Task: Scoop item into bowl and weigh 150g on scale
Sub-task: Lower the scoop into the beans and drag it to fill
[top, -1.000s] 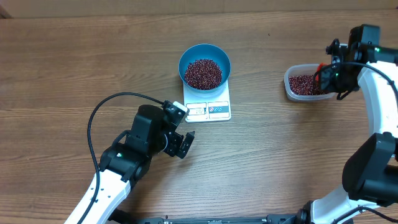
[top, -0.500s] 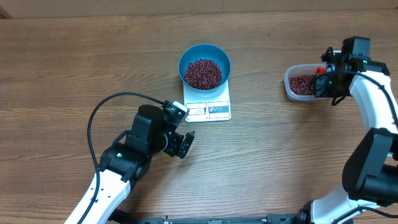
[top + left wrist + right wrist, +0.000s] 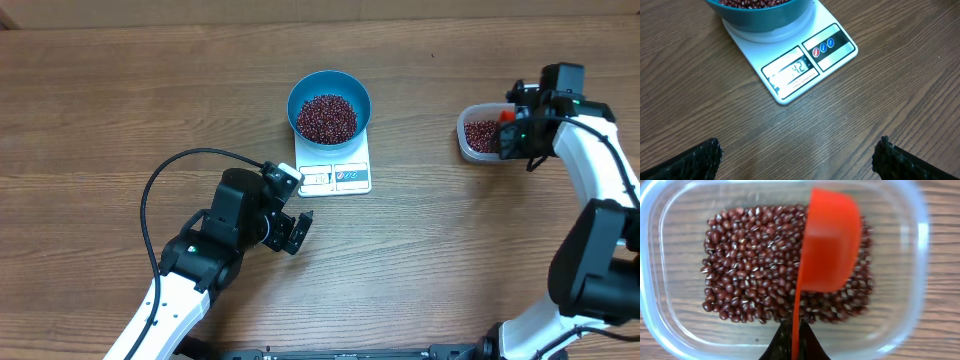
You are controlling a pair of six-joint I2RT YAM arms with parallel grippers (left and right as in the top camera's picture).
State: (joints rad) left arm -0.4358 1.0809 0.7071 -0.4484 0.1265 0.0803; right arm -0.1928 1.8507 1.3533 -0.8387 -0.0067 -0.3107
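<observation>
The right gripper (image 3: 792,347) is clamped on the thin handle of a red plastic scoop (image 3: 832,250). Its cup is turned on edge over small dark red-brown beans (image 3: 750,265) in a clear rounded-rectangular plastic tub (image 3: 920,280) near the wooden table's (image 3: 150,100) right edge, and the handle lies across the tub's short way. The round blue plastic bowl (image 3: 330,76), holding beans, sits on the flat white scale (image 3: 805,65) well to the left, mid-table. The left gripper (image 3: 293,233) hovers nearby, jaws apart and empty.

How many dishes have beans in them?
2. The blue bowl sits on the white scale mid-table; the clear tub sits off to the right, a red scoop over its beans.
</observation>
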